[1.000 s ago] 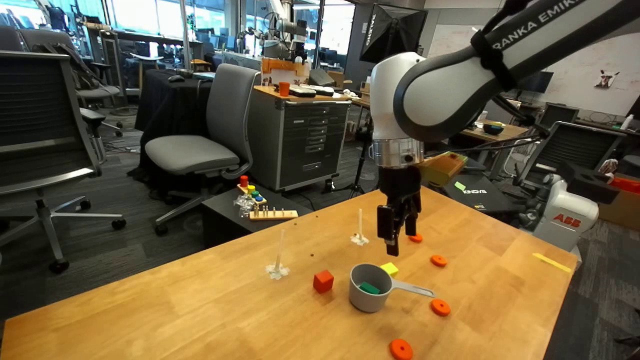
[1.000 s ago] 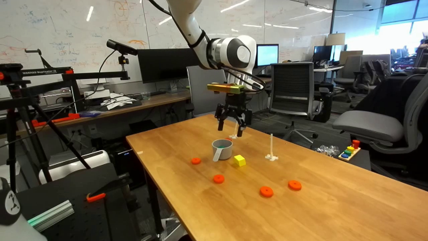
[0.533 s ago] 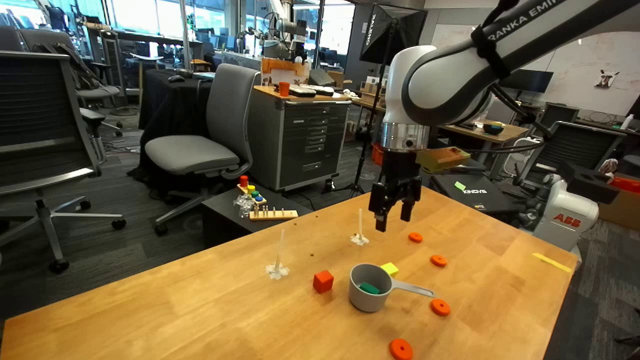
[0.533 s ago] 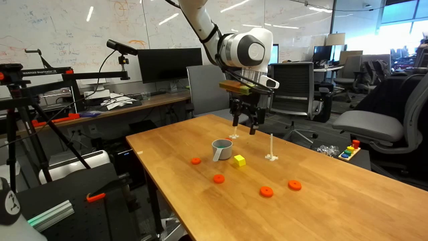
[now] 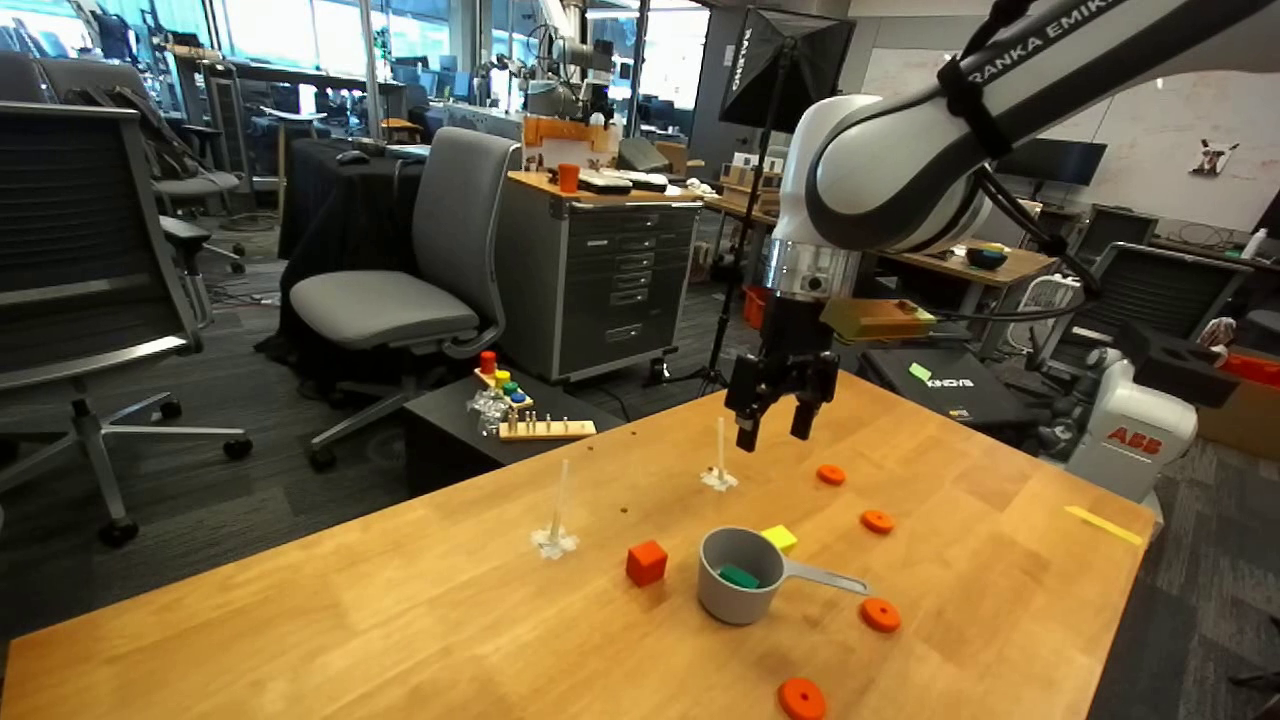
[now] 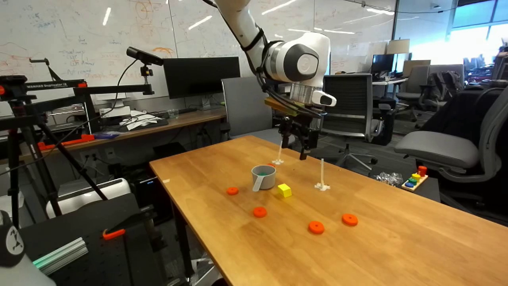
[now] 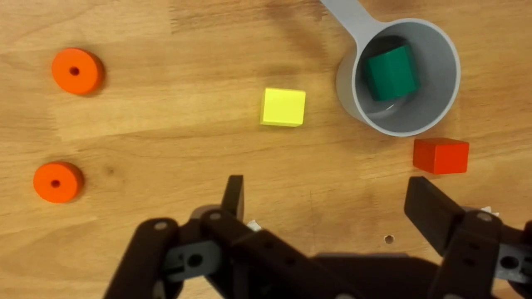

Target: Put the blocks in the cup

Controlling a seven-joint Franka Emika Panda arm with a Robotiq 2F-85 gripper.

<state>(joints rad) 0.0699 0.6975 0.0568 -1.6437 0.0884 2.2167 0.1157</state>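
The grey cup (image 5: 740,600) stands upright on the table with its flat grey handle; it also shows in an exterior view (image 6: 268,180) and the wrist view (image 7: 347,81). A green block (image 7: 392,72) lies inside it. A yellow block (image 7: 284,107) sits on the table beside the cup. A red block (image 7: 451,158) sits on the cup's other side, and mostly hides behind the cup in an exterior view (image 6: 271,165). Several orange discs with centre holes (image 7: 75,71) lie flat on the table. My gripper (image 7: 326,187) is open and empty, well above the table (image 5: 775,430).
Two thin upright pegs, a nearer one (image 5: 560,505) and a farther one (image 5: 720,450), are taped to the wooden table (image 5: 400,600) by its edge. A low black stand (image 5: 450,430) with a toy peg board (image 5: 545,429) is beyond that edge.
My gripper has risen and moved away from the cup towards the pegs' side, and the wrist has turned. The cup, blocks and discs have not moved.
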